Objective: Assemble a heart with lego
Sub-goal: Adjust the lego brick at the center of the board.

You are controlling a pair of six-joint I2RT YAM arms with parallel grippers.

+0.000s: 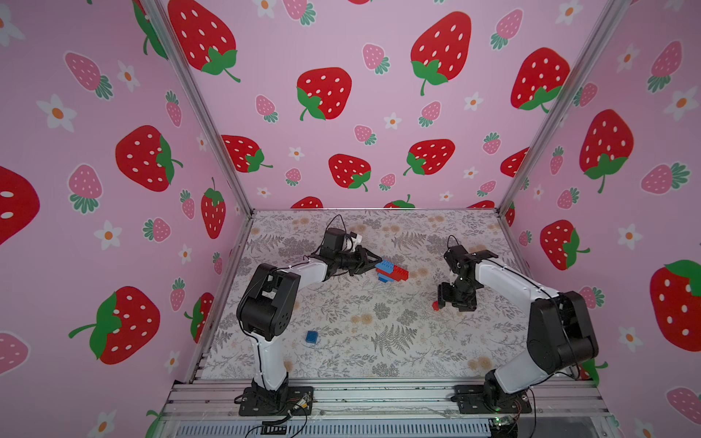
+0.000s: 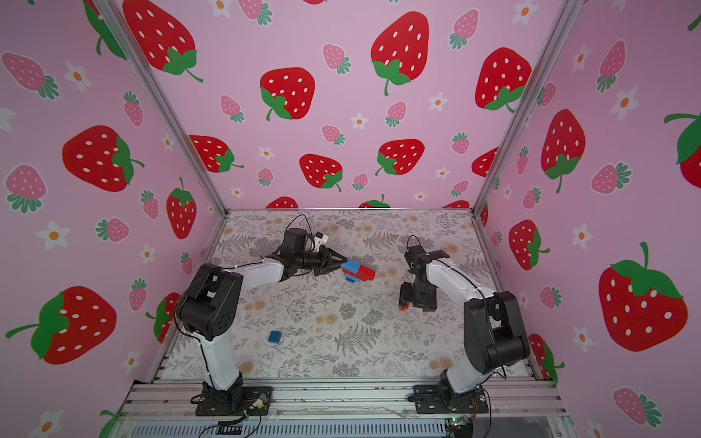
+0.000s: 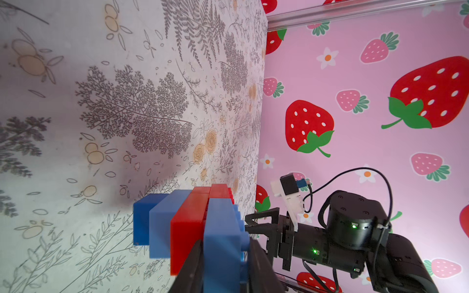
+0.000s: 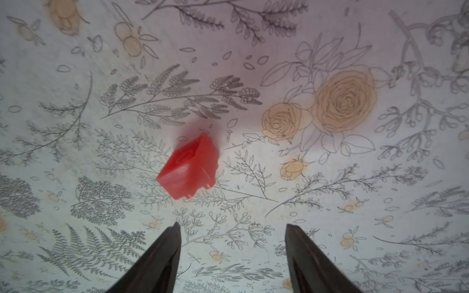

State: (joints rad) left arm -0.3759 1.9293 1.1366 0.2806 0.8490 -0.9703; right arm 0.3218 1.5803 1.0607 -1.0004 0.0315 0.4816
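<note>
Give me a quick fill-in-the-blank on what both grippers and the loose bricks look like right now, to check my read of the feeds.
1. The left gripper is shut on the heart, built of red and ___ bricks.
2. The right gripper hangs ___, with nothing between its jaws.
3. The tipped brick just ahead of its fingertips is ___.
4. The square brick lying alone near the left arm's base is ___.

Missing words: blue; open; red; blue.

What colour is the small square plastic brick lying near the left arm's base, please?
The brick is blue; best in a top view.
</note>
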